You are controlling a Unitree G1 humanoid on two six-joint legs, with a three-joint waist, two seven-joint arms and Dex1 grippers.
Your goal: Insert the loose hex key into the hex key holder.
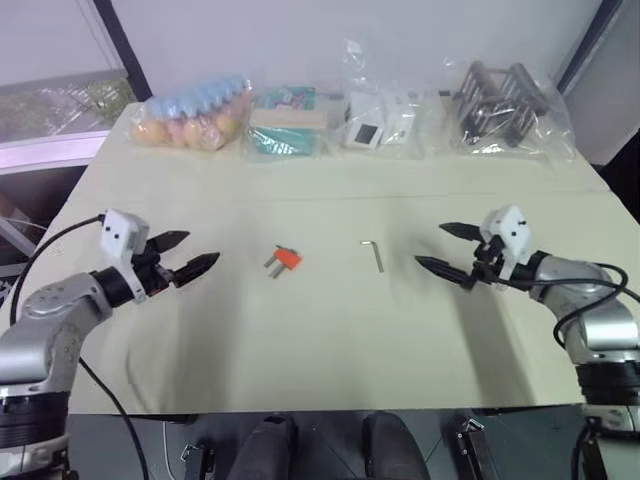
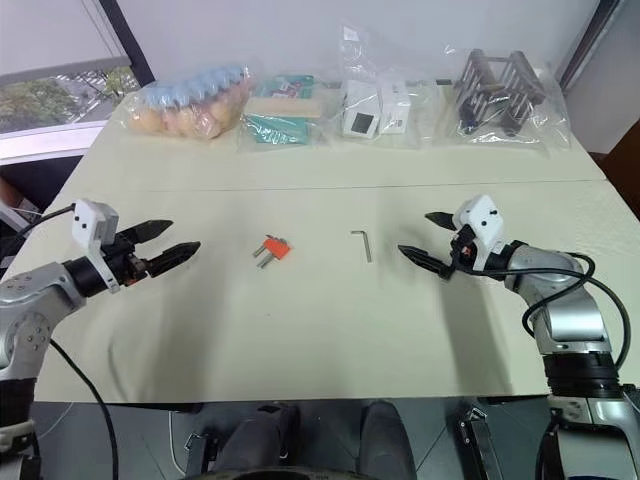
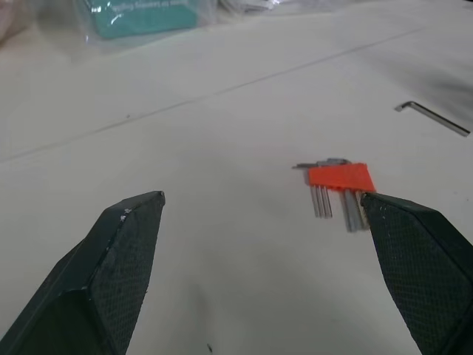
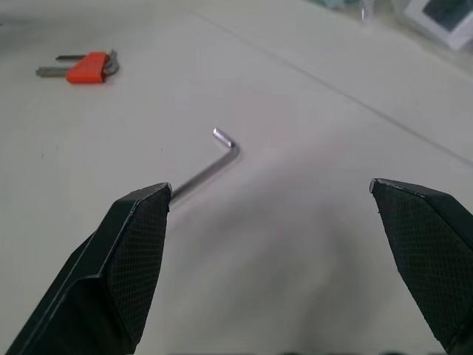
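The loose hex key (image 1: 374,253) is seen lying flat on the pale surface (image 1: 330,330), approx. centre, just beside the right tool (image 1: 441,247). The red hex key holder (image 1: 286,259) lies nearer the left tool (image 1: 186,252). Both tools are spread wide, nothing grasped. Risk, as judged: thin key may be skidded away or tipped w/ a poor pinch.
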